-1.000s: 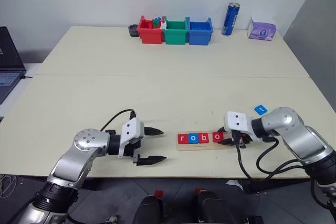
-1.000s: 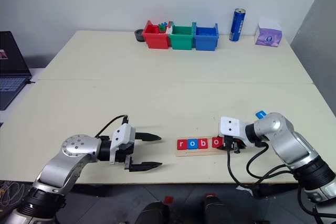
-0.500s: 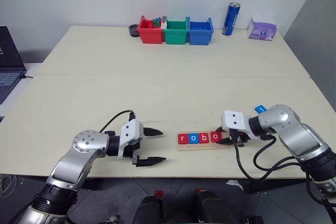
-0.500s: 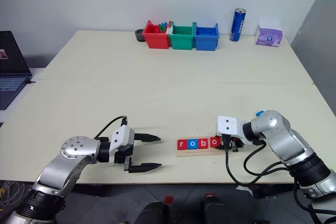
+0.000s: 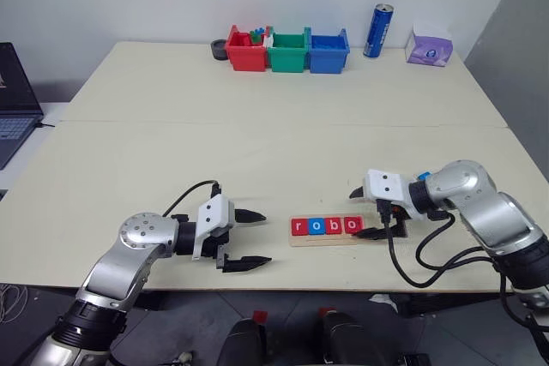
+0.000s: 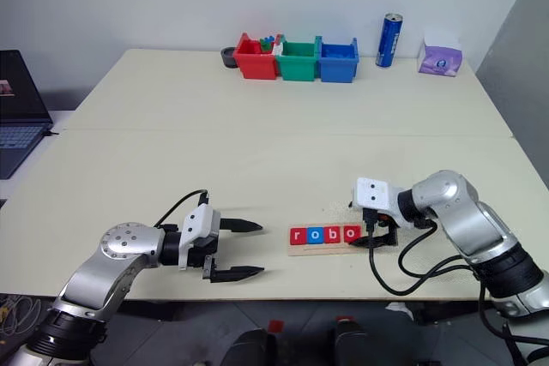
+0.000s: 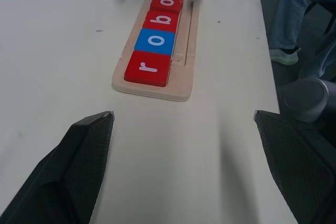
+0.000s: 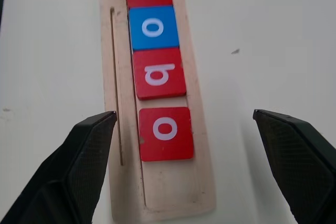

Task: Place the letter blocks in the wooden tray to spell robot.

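While spread wide, right hand (image 8: 178,166) hovers over wooden tray's (image 8: 115,77) tiles (image 8: 166,134).

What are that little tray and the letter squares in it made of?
The tray looks like pale unfinished wood: matte, faint grain, rounded edges. The letter blocks seem to be smooth painted wood or plastic, I can't tell which: flat red and blue faces, white letters.
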`<state>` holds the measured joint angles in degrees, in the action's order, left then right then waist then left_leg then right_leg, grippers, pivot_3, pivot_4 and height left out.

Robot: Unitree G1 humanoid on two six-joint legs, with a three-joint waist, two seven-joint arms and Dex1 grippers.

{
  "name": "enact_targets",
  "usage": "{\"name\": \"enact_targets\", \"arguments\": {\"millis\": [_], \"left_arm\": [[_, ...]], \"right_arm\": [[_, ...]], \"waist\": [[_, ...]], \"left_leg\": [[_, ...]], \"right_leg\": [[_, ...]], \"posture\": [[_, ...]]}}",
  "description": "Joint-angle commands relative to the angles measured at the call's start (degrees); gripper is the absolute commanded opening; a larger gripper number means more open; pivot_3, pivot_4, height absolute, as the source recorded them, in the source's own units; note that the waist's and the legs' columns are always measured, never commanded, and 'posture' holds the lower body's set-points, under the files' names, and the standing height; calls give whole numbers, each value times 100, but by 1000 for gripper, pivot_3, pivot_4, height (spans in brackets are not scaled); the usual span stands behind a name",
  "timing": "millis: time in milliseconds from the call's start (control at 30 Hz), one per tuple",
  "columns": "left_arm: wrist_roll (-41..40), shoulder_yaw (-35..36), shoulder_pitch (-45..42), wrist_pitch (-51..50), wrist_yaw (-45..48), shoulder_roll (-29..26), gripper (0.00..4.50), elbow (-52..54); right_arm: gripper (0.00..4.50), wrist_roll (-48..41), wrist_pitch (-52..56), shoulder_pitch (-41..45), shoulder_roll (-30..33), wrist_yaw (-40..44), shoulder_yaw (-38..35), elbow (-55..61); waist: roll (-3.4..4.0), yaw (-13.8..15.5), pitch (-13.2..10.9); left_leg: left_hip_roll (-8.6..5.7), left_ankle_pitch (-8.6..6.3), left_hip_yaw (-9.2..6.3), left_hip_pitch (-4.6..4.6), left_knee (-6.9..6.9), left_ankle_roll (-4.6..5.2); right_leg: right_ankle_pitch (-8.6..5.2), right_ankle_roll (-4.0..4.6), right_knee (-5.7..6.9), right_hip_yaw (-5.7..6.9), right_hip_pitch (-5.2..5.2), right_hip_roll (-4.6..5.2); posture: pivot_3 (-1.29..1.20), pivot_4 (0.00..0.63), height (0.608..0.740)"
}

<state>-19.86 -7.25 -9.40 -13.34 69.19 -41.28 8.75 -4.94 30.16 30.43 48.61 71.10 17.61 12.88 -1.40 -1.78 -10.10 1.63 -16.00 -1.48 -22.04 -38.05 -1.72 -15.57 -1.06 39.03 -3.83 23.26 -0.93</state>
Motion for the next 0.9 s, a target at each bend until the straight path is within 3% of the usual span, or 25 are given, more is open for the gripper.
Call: {"name": "enact_targets", "arguments": {"millis": [33, 400, 900], "left_arm": [[-44, 114, -5, 69, -9, -49, 4500, 151], [30, 54, -119, 176, 49, -21, 4500, -32], [15, 107, 8, 198, 13, -11, 4500, 27]], "right_arm": [[3920, -67, 0, -314, 212, -148, -321, 357], [17, 353, -223, -688, 305, -510, -100, 317], [17, 453, -255, -509, 70, -325, 306, 191]], "waist": [[0, -1, 0], [0, -6, 0], [0, -7, 0]], "left_leg": [[0, 0, 1, 0, 0, 0], [0, 0, 7, 3, 0, 0], [1, 0, 7, 2, 0, 0]], "right_leg": [[0, 0, -1, 0, 0, 0], [-1, -1, 0, -3, 0, -2], [-1, -1, 0, -3, 0, -2]], "posture": [[0, 150, 740], [0, 150, 740], [0, 150, 740]]}}
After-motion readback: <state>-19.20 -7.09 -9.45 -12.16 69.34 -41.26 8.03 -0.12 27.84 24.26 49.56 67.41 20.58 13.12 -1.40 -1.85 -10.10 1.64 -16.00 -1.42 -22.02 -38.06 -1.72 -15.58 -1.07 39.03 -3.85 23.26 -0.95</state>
